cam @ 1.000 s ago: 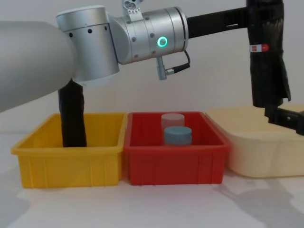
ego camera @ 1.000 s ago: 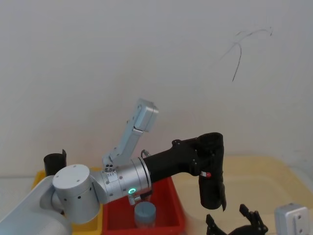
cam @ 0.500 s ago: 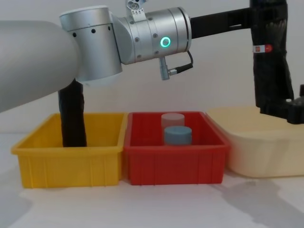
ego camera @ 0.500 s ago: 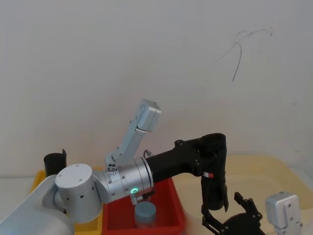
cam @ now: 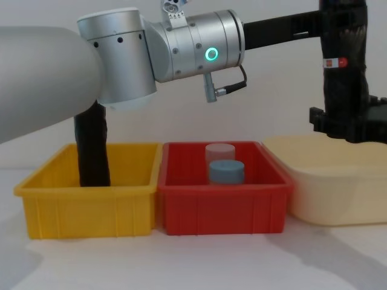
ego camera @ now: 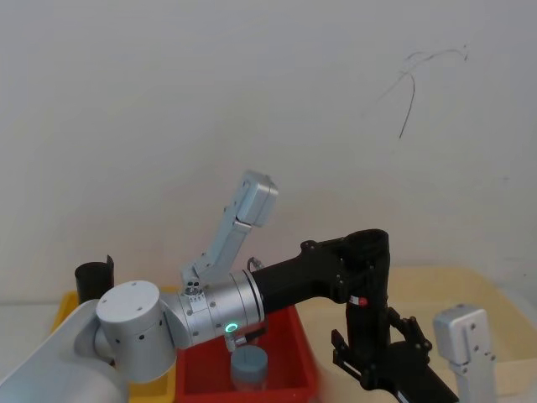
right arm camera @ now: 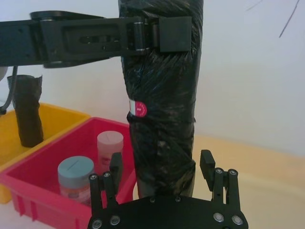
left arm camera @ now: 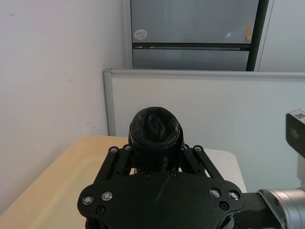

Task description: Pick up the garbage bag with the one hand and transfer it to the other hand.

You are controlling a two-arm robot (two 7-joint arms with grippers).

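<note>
The backdrop is a plain white wall (ego camera: 252,84) with a thin dark scribble high on its right side. Below it is a white table (cam: 181,260) carrying three bins in a row.

You have the garbage bag (right arm camera: 162,95) off the table. It is held upright in the air over the cream tub (cam: 326,199), which sits toward the table's right edge. The red-and-white label band (right arm camera: 138,108) faces the right wrist camera.

The left gripper (right arm camera: 157,33) is clamped on the bag's upper part, above the label band, and its silver arm (cam: 199,51) with the green ring reaches across from the left.

The right gripper (right arm camera: 162,167) is at the bag's lower part, below the band. Its jaws are apart, with one set of fingers (right arm camera: 206,164) on each side of the roll. The right wrist view shows a narrow gap on both sides.

Next to the tub is the red bin (cam: 221,211), mid-table, which holds a blue-lidded jar (cam: 226,171) and a pale-lidded jar (cam: 219,151) behind it.

The yellow bin (cam: 84,211), toward the table's left edge, holds a second black roll (cam: 92,151), which stands upright.
</note>
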